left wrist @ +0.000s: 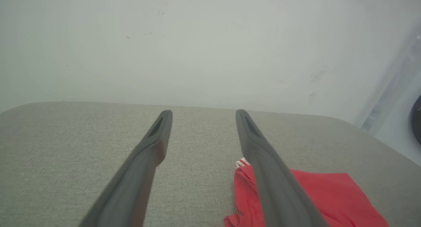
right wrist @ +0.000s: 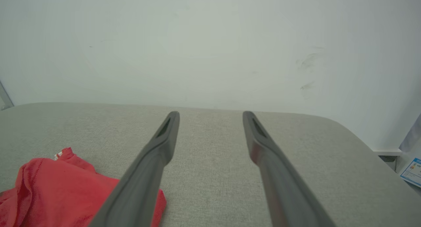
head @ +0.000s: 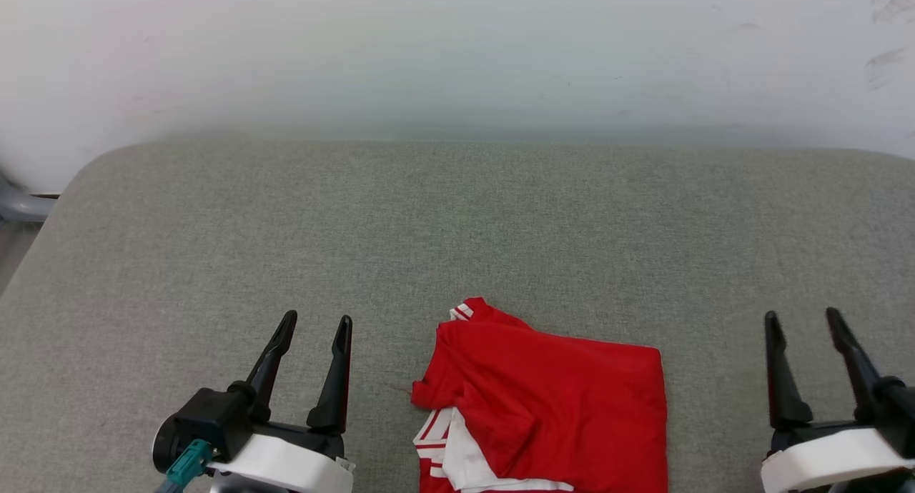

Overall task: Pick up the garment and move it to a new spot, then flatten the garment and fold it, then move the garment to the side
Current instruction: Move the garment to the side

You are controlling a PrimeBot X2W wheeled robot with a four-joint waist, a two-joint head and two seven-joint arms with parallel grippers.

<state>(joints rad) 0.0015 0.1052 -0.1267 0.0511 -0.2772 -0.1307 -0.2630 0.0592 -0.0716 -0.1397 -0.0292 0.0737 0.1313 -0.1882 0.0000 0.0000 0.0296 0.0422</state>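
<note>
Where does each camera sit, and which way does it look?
Head view: on the head, looking down at the garment on the grey surface; left gripper and right gripper show, open.
Left wrist view: on that wrist, facing the wall along its fingers.
Right wrist view: same, along its fingers.
All three share the garment and grey surface.

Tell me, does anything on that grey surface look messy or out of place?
The red shirt lies rumpled at the near edge of the grey surface, white sleeve bunched under a red fold. Left hand and right hand sit open either side.
</note>
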